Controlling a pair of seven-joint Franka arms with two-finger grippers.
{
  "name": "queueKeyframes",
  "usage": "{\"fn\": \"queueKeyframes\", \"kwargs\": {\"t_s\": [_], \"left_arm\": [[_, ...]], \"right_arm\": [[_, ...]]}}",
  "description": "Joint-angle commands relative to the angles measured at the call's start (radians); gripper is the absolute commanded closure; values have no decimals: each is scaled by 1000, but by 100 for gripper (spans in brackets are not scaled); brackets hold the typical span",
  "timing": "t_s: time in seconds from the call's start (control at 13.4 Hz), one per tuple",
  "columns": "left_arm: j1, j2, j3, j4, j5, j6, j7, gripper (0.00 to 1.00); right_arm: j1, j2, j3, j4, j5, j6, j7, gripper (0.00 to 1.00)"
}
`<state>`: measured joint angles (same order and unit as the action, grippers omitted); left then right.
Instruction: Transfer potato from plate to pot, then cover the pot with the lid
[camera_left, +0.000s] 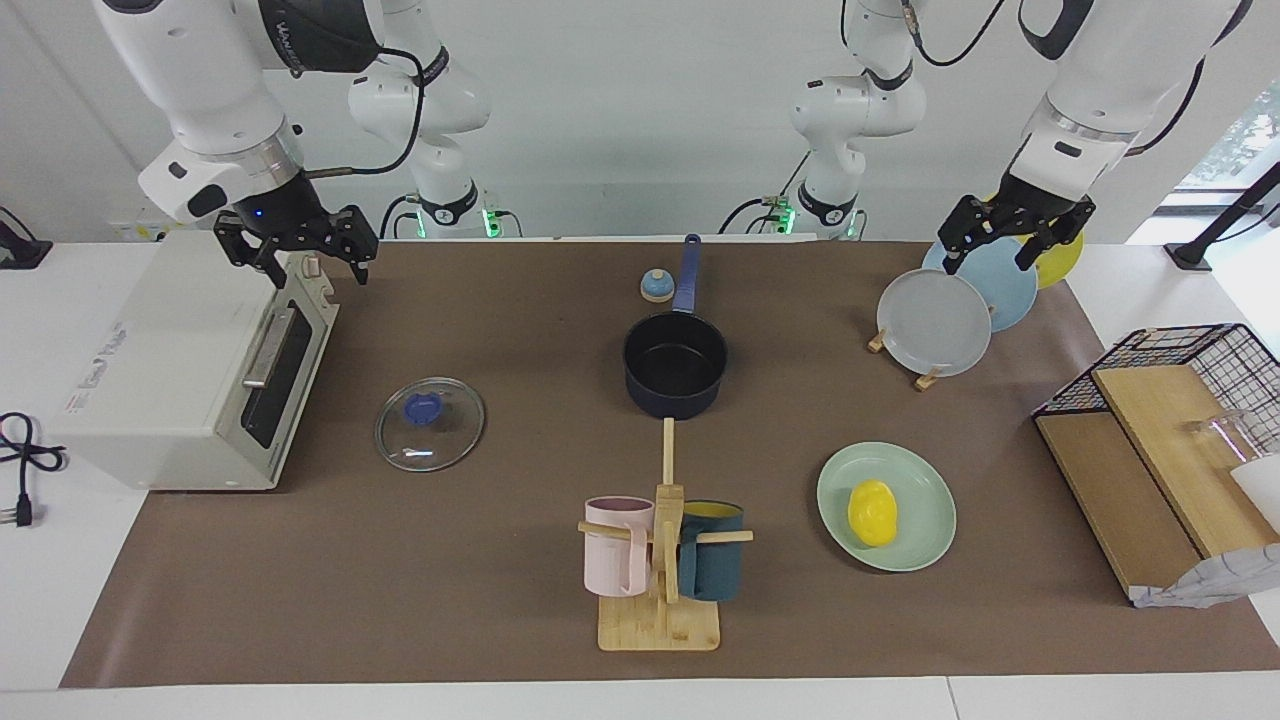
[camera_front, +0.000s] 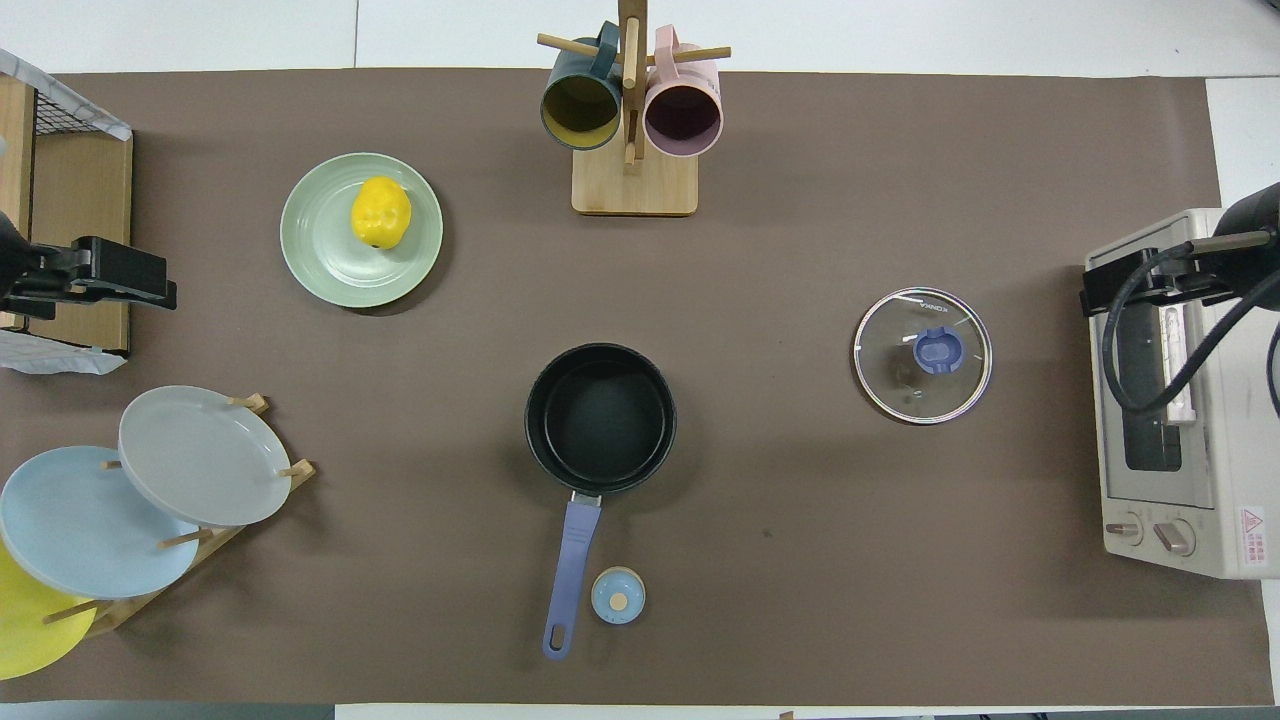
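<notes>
Here, the potato (camera_left: 872, 513) lies on the plate (camera_left: 930, 485) — down and farther out across the table from the left claw (camera_left: 1000, 243), open and empty near upright plates — while the right claw (camera_left: 300, 252), open, empty, waits over the toaster oven (camera_left: 170, 370).

The left arm, white with black joints, reaches down from its base to the left arm's end of the brown-covered table, and its black two-finger left gripper (camera_left: 1003, 244) hangs in the air, fingers spread and empty. The matching right arm bends down at the right arm's end, its black right gripper (camera_left: 296, 252) likewise raised, fingers apart, holding nothing.
</notes>
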<state>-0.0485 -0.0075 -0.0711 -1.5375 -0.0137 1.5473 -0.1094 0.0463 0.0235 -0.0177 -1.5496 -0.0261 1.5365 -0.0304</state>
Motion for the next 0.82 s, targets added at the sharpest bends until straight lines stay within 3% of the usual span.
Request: {"fn": "queueKeyframes", "kwargs": {"t_s": [0.0, 0.15, 0.3, 0.45, 0.6, 0.75], "left_arm": [[-2, 53, -4, -3, -29, 51, -1, 0], [-28, 246, -7, 109, -45, 76, -7, 0], [-57, 483, -4, 312, -45, 100, -7, 0], [-69, 643, -4, 397, -49, 192, -9, 0], [-97, 708, 11, 401, -57, 270, -16, 0], [-96, 725, 7, 392, -48, 315, -16, 0]], "right_arm": [[6, -60, 9, -113, 12, 59, 0, 0], [38, -60, 9, -174, 11, 164, -16, 0], [59, -7, 9, -204, 11, 246, -16, 0], [63, 50, 9, -272, 11, 376, -17, 0], [50, 52, 9, -416, 12, 527, -29, 0], [32, 79, 9, -490, 43, 654, -83, 0]]}}
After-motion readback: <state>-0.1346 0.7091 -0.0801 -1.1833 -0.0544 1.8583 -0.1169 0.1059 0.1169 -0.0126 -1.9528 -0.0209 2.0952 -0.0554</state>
